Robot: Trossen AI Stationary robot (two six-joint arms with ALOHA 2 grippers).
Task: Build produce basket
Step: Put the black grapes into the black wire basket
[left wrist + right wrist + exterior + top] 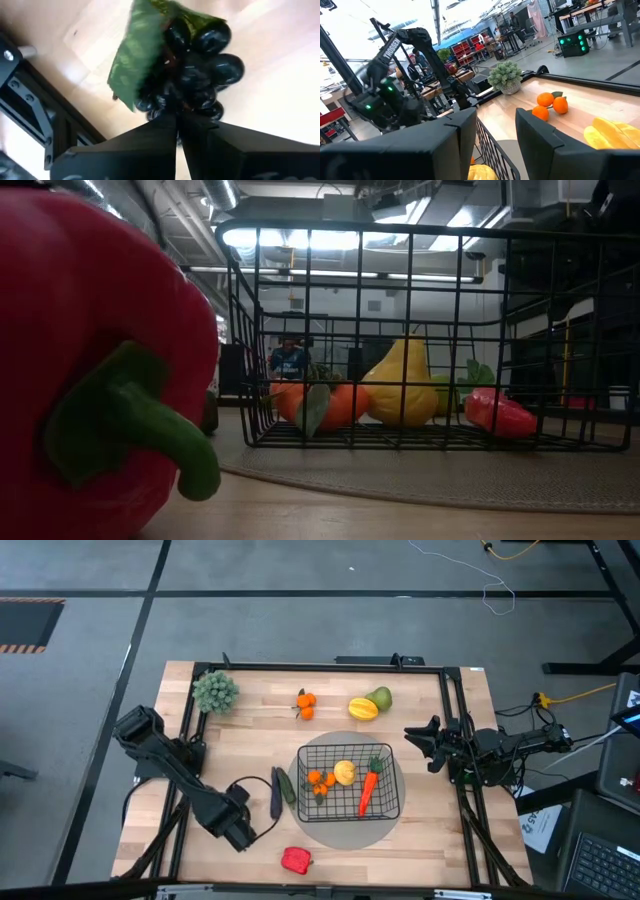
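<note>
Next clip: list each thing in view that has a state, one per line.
left gripper: shut on the dark grapes
right gripper: open, empty, at the table's right edge
basket: upright on the grey disc, holding carrot, orange cluster, yellow fruit
red pepper: on table, outside basket
eggplant, cucumber: lying beside basket

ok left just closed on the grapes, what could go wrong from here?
1. The left gripper is shut at the edge of the dark grapes, near the leaf; the bunch could slip or swing when lifted.
2. The eggplant and cucumber lie between the grapes and the basket; a low carry could knock them.
3. The basket already holds several pieces, so a drop may land on its rim.
</note>
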